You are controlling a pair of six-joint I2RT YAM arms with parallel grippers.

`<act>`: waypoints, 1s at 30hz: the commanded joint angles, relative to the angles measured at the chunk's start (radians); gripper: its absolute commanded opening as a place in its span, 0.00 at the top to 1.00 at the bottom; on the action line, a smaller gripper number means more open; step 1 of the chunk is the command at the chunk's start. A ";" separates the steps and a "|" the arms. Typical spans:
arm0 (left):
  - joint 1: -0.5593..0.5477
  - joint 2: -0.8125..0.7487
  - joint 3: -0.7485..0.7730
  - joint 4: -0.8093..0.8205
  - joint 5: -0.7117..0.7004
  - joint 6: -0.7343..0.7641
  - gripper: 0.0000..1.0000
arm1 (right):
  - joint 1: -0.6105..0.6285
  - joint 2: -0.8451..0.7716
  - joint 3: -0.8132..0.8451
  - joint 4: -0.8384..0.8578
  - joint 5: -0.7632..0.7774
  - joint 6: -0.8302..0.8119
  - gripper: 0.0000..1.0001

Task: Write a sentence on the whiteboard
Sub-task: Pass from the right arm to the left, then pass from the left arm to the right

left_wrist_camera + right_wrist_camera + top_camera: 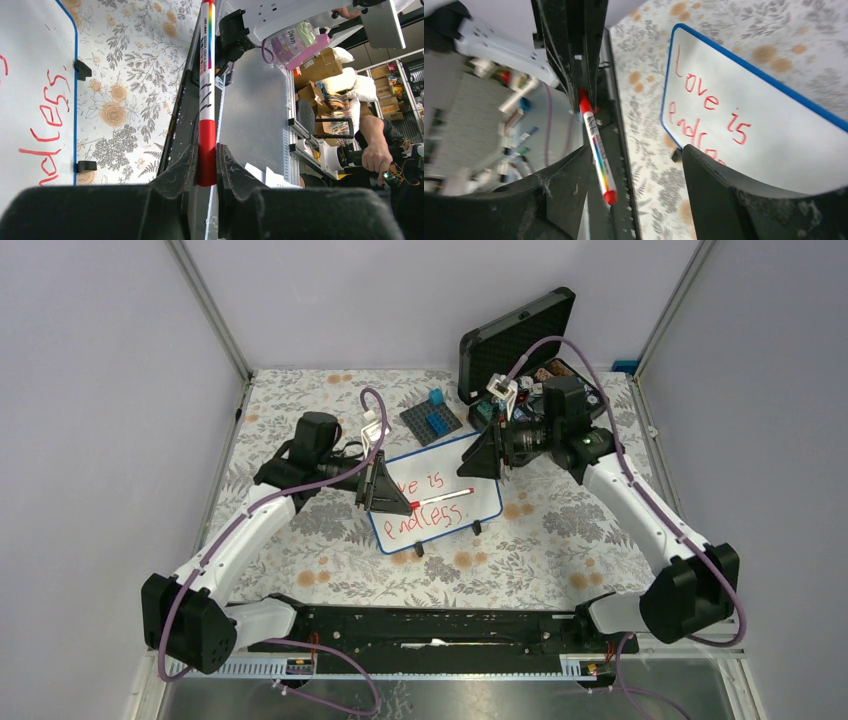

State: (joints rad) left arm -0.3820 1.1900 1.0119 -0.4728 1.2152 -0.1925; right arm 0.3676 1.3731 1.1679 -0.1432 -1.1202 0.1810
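Writing looks complete. The small rectangular whiteboard [487, 505], with a thin blue frame and black feet, lies at the middle of the floral-patterned tabletop [560, 540]. The red handwritten sentence [432, 518] on it reads "Love is endless." in two lines, full stop included.

At the board's 9 o'clock, the left hand [388, 490] is clamped on one red end of a white-barrelled marker [442, 497] with a rainbow stripe. The marker reaches over the board toward 3 o'clock, between the two lines. The right hand [490, 455] sits at the board's 1 o'clock. Its wrist view shows the fingers [724, 200] well apart, with the marker's free red end in the gap and not squeezed. I cannot tell which end is the cap.

I judge the closing step to be in hand: putting the marker away. The next move calls for the right hand to grip the marker's free end. The left hand should then let go and leave the marker to the right hand, keeping it high enough not to smear the ink.
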 commanded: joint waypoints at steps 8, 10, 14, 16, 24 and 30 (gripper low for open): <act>0.002 0.003 0.012 -0.030 0.049 -0.015 1.00 | 0.235 -0.108 0.244 -0.656 0.488 -0.742 0.27; 0.002 0.009 0.007 -0.030 0.053 -0.027 1.00 | 0.303 -0.093 0.273 -0.681 0.560 -0.769 0.29; -0.003 0.010 -0.001 -0.030 0.054 -0.033 1.00 | 0.444 -0.054 0.323 -0.725 0.735 -0.824 0.33; -0.007 0.014 -0.002 -0.030 0.052 -0.043 1.00 | 0.509 -0.041 0.331 -0.728 0.804 -0.842 0.33; -0.026 0.027 -0.003 -0.030 0.051 -0.048 1.00 | 0.638 0.030 0.382 -0.710 0.946 -0.880 0.38; -0.031 0.027 -0.006 -0.030 0.045 -0.048 1.00 | 0.691 0.064 0.399 -0.709 1.004 -0.907 0.49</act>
State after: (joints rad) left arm -0.4080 1.2194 1.0054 -0.5262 1.2316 -0.2367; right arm 1.0264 1.4250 1.5249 -0.8478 -0.1970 -0.6865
